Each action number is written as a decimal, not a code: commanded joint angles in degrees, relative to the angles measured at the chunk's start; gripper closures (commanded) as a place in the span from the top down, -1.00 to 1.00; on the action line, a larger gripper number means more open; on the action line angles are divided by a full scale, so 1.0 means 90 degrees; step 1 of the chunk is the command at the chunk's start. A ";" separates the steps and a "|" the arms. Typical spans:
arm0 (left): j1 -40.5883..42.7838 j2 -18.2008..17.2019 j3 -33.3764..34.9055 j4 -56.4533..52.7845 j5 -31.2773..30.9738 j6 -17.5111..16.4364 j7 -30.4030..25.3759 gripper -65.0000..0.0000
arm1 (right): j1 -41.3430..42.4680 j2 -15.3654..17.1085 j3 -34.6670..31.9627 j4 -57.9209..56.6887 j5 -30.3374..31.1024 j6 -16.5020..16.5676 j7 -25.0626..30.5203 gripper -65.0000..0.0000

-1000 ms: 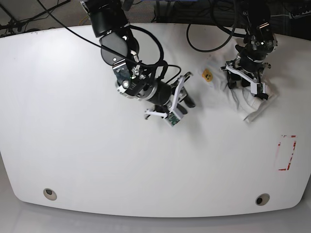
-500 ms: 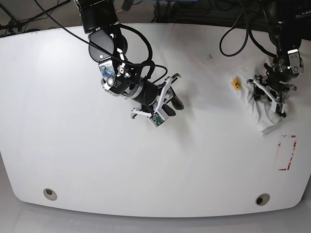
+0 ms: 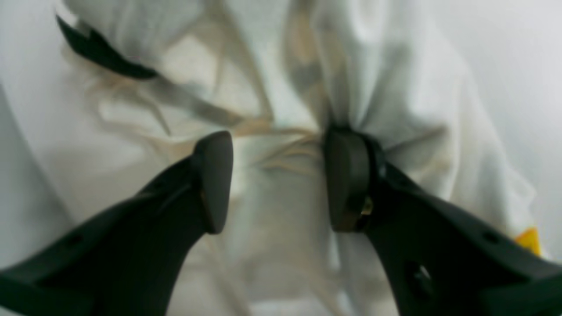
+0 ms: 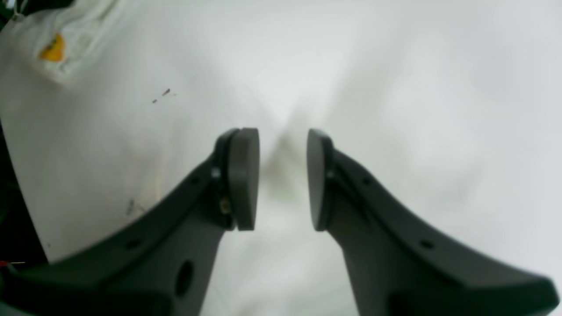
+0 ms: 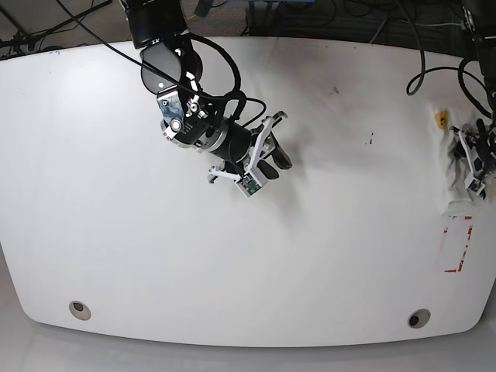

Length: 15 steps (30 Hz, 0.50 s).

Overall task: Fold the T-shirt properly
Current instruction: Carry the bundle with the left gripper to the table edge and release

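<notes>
Two arms work over a white tabletop (image 5: 116, 232). At the far right edge of the base view, the left end effector (image 5: 477, 163) sits on the T-shirt (image 5: 457, 182), which is bunched into a small white heap there, just above a red rectangle mark (image 5: 457, 245). In the left wrist view the black fingers (image 3: 347, 180) stand apart, with wrinkled white cloth (image 3: 395, 87) between and around them; the right finger presses into a fold, but I cannot tell if any cloth is truly pinched. A yellow patch of print (image 3: 529, 239) shows at the lower right. The right end effector (image 5: 262, 164) hangs near the upper middle of the base view, well apart from the shirt. Its pads (image 4: 243, 175) are spread, with only bare tabletop (image 4: 439, 87) between them, and a corner of the shirt (image 4: 57, 48) shows in the upper left of that view.
</notes>
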 commanded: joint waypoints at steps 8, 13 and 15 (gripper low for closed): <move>-0.0119 -0.0201 -0.0459 0.0221 0.0902 -0.0014 -0.0050 -0.04 | 0.0161 -0.0029 0.0003 0.0113 0.0088 0.0029 0.0176 -0.46; -0.0109 -0.0181 -0.1211 0.0924 0.0882 -0.0014 0.0312 -0.04 | 0.0161 0.0010 0.0003 0.0113 0.0088 0.0029 0.0176 -0.46; -0.0109 0.0043 -0.1504 0.1159 0.0726 -0.0014 0.0380 -0.04 | 0.0161 0.0079 0.0003 0.0123 0.0088 0.0029 0.0176 -0.46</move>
